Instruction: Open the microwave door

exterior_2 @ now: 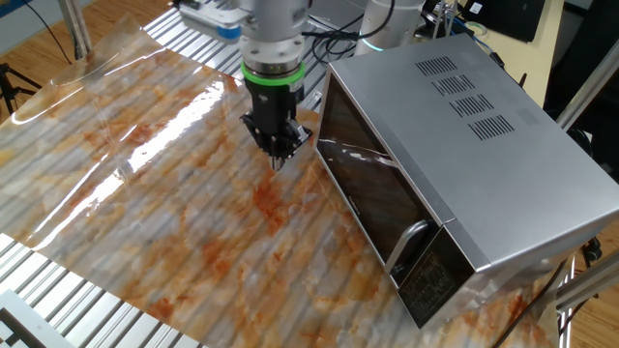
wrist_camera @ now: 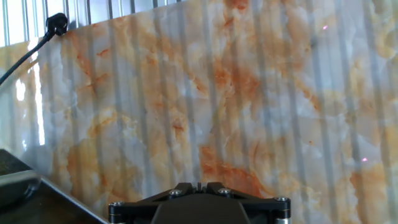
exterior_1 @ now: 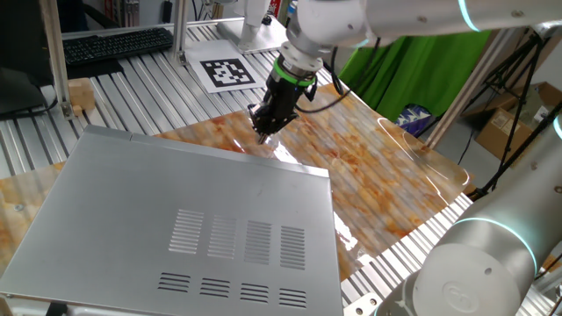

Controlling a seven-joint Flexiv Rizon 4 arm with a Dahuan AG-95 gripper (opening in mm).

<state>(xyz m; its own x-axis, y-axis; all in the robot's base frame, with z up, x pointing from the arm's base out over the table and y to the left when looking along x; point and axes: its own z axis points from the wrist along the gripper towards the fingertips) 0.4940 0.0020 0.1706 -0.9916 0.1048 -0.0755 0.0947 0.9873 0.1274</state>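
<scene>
The microwave (exterior_2: 484, 126) is a large silver-grey box with vent slits, and it also fills the lower left of one fixed view (exterior_1: 193, 219). Its door (exterior_2: 363, 188) is the dark glass front panel, shut, with a silver handle (exterior_2: 410, 242) near the control end. My gripper (exterior_2: 279, 158) hangs well above the table, a little in front of the door's far end and not touching it. Its jaws are shut and empty. In one fixed view the gripper (exterior_1: 263, 132) sits just beyond the box's far edge and the door is hidden. The hand view shows the gripper (wrist_camera: 199, 186) and a dark microwave corner (wrist_camera: 25, 199).
An orange marbled sheet (exterior_2: 174, 193) covers the table. A black-and-white marker tag (exterior_1: 226, 72) and a keyboard (exterior_1: 114, 44) lie beyond it. A green cloth (exterior_1: 413, 70) hangs at the back right. A second arm's base (exterior_1: 474, 263) stands at the near right. A black cable (wrist_camera: 37, 43) crosses the sheet's corner.
</scene>
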